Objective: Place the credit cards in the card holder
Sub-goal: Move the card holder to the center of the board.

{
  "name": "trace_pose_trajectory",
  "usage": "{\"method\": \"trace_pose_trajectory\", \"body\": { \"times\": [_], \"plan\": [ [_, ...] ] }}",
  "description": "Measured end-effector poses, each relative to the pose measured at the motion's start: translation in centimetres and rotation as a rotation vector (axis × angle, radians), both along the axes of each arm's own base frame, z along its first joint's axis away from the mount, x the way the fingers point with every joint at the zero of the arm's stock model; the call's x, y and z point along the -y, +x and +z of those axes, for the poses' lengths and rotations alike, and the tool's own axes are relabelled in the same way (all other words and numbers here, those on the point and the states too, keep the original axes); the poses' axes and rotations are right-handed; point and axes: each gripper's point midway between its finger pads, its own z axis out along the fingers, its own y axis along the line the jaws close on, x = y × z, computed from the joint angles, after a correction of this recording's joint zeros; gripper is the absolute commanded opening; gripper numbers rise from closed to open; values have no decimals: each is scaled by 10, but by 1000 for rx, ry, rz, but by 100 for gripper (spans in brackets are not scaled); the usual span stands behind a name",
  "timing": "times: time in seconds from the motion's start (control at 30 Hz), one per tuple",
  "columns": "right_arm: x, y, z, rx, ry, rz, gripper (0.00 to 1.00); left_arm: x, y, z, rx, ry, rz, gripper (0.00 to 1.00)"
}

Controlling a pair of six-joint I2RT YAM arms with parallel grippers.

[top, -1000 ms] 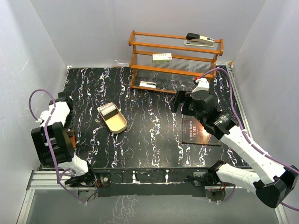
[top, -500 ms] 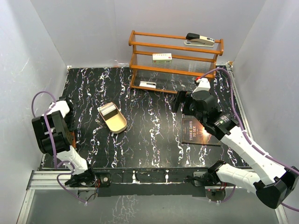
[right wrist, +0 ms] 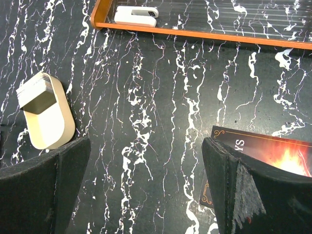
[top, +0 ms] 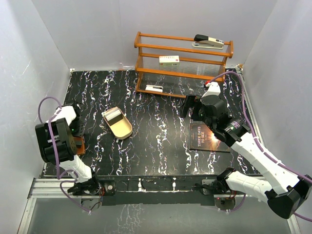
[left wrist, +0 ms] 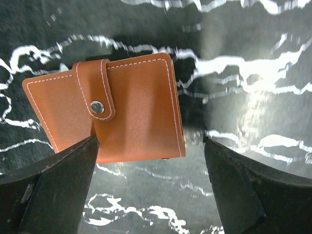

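The left pincer (left wrist: 150, 141) hangs over the wallet (left wrist: 129, 109), fingers spread wide and gripping nothing. The wallet lies flat on the table (left wrist: 253, 58) just ahead of the tips, shut, with its strap (left wrist: 97, 92) snapped down. It sits off-centre, reaching past the left finger and stopping short of the right one. The right pincer (right wrist: 146, 141) is likewise wide open and empty, held above the table. A tray (right wrist: 51, 124) lies ahead of it to the left, with a stack of thin cards (right wrist: 34, 87) leaning in its far end. These are most likely the credit cards, though their faces do not show.

The step in hand looks like taking hold of the wallet so it can be opened. To do it well, I would slide the left pincer toward its left finger's side until the wallet is centred. Then I would lower it until the tips nearly meet the table before closing — gripping clear of the strap, so the snap stays free for the other pincer.

Only the left wrist view shows the wallet snapped shut; from above it is a mere orange sliver beside the left arm. The right wrist view and the top view both show the cards as a stack, and only the top view shows tray and wallet well apart.
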Motion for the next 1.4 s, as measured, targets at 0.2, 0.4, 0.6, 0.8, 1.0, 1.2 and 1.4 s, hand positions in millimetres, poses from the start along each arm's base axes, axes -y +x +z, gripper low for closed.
{"method": "trace_pose_trajectory", "body": {
  "times": [0.2, 0.4, 0.6, 0.8, 1.0, 1.2, 1.4],
  "plan": [
    [0, 0, 0, 0, 0, 0, 98, 44, 8, 1, 4, -75, -106, 88],
    [0, 0, 0, -1, 2, 2, 98, 77, 15, 12, 59, -132, -154, 86],
    [-3, -1, 0, -5, 8, 12, 98, 63, 8, 33, 83, -57, -143, 82],
    [-4, -3, -1, -11, 10, 26, 98, 35, -2, 36, 29, 10, -149, 82],
    [-4, -3, -2, -10, 1, 31, 98, 20, 2, 17, -38, -16, -223, 82],
    [-5, -3, -1, -9, -2, 41, 98, 29, -1, 5, -58, -73, -269, 80],
    [-5, -3, -3, -14, -6, 41, 98, 39, -11, 1, -67, -123, -272, 75]
  ]
}}
